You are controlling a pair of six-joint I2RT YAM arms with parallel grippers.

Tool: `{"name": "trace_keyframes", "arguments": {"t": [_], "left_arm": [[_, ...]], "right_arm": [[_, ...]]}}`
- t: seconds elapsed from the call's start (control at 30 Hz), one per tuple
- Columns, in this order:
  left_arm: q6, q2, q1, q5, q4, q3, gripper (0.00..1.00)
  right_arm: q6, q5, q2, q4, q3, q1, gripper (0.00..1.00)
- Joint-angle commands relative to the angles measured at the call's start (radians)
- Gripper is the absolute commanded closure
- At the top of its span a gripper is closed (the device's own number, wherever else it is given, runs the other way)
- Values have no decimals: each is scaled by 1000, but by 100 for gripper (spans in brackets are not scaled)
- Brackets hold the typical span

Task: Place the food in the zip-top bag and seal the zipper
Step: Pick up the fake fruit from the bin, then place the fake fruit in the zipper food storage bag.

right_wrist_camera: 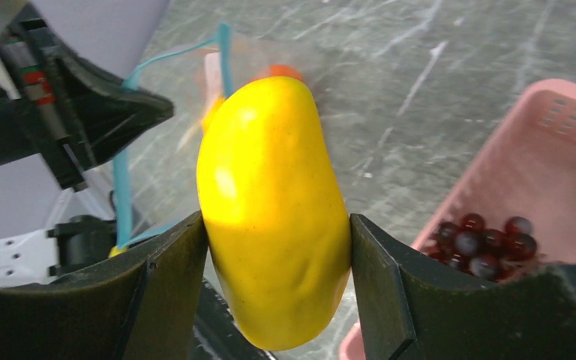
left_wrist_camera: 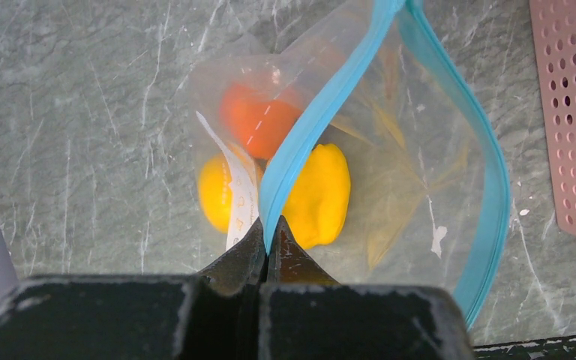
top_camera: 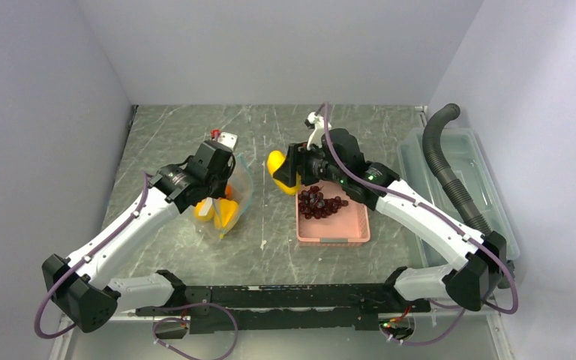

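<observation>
Lab, white-walled enclosure [top_camera: 270, 45], grey tabletop [top_camera: 172, 135]

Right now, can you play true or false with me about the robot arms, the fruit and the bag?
1. The right jaws are squeezing a big yellow fruit. True.
2. The grapes are inside the zip-top bag. False: they lie in the pink basket.
3. The left jaws are shut on the bag's teal-blue zipper. True.
4. The bag has nothing in it. False: an orange fruit and two yellow pieces are inside.
</observation>
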Motion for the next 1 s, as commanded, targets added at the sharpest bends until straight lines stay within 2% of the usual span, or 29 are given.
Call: {"name": "trace_keyframes", "arguments": {"t": [0.0, 0.5, 0.97], "left_arm": [[10, -42, 3, -17, 29, 2, 100], [3, -62, 3, -8, 35, 6, 100], [-5, -66, 3, -12, 31, 7, 100]], "right_arm": [[93, -84, 4, 127, 41, 38, 59], [317, -34, 119, 241, 80, 194, 62], [479, 64, 210, 273, 47, 246, 62]]}}
